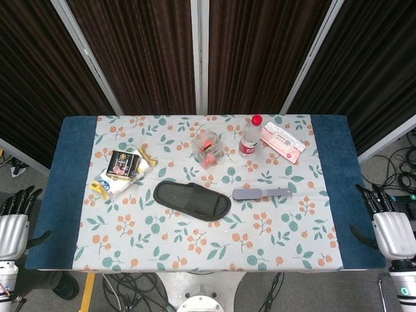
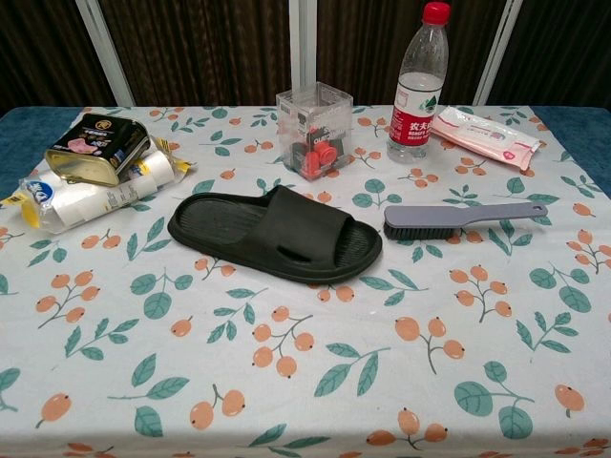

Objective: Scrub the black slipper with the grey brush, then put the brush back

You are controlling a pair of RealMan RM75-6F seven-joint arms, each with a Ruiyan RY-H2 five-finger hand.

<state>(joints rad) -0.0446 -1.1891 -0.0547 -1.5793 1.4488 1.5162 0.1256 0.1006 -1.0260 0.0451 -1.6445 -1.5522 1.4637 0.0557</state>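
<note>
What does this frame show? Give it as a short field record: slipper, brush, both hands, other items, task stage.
slipper: black slipper lies flat at the table's middle, sole down
brush: grey brush lies on the cloth just right of the slipper, untouched
left hand: left hand off the table's left edge, holds nothing, fingers apart
right hand: right hand off the right edge, holds nothing, fingers apart
other items: water bottle, clear box, wipes pack, tin
task stage: not begun
</note>
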